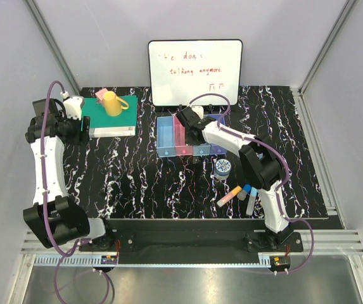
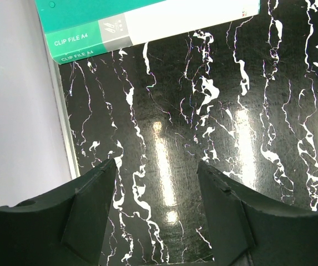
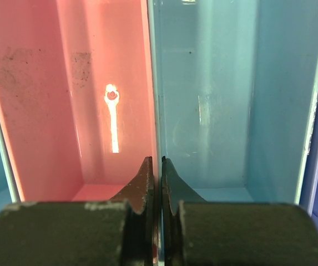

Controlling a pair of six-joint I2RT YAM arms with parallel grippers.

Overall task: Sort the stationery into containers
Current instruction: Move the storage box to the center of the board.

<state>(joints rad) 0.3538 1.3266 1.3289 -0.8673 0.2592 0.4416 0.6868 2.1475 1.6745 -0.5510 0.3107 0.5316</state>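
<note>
The containers [image 1: 166, 139], a row of joined translucent bins, stand mid-table in front of the whiteboard. My right gripper [image 1: 192, 131] reaches down into the row. In the right wrist view its jaws [image 3: 155, 161] are shut on the thin wall between the pink bin [image 3: 64, 111] and a blue bin [image 3: 220, 100]; both bins look bare inside. The stationery lies near the right arm: a blue-white patterned roll [image 1: 222, 168], an orange-pink marker [image 1: 229, 196] and blue-capped markers [image 1: 248, 193]. My left gripper [image 1: 83, 130] [image 2: 156, 166] hangs open over bare table at the far left.
A green clip-file book [image 1: 108, 115] [image 2: 147, 19] lies at the back left with a yellow mug [image 1: 112, 102] and a small pink item [image 1: 102, 93] on it. A whiteboard [image 1: 195, 73] stands behind the bins. Grey side walls close in both table edges.
</note>
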